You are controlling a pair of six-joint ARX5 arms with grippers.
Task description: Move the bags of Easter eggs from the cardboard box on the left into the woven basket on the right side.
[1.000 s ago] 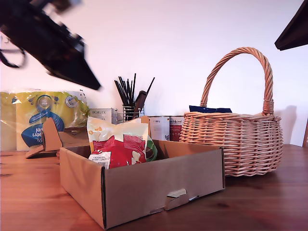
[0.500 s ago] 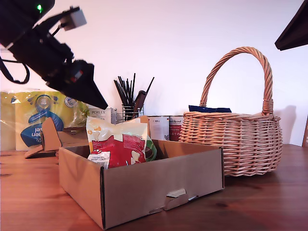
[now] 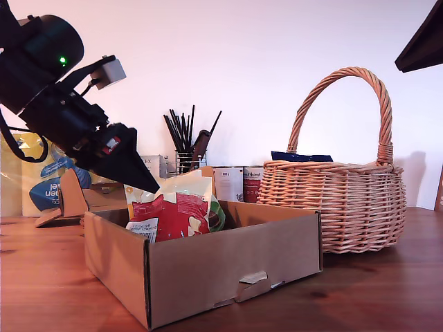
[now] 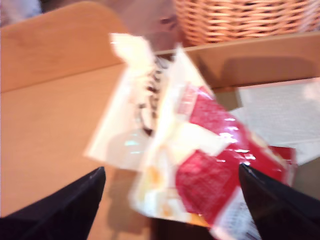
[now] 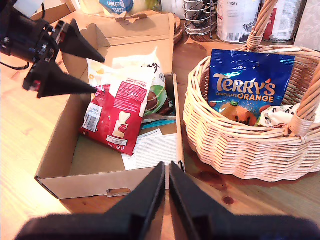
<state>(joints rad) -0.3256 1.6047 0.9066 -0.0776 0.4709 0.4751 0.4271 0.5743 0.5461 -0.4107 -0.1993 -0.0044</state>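
Note:
A red and white bag of Easter eggs stands tilted in the cardboard box, with a white-green bag behind it. My first gripper hangs open just over the red bag's top, one finger on each side. In the woven basket lie a blue Terry's bag and a white bag. My second gripper is shut and empty, high above the box's front wall.
Along the back wall stand a yellow-blue kitchen towel pack, a Porlex carton, a silver wire utensil holder and tins. A printed paper sheet lies on the box floor. A dark arm part fills the exterior view's upper right corner.
The first arm has come down from the exterior view's upper left to the box, bringing its open fingers to the red bag's top. Bags, box and basket have not moved.

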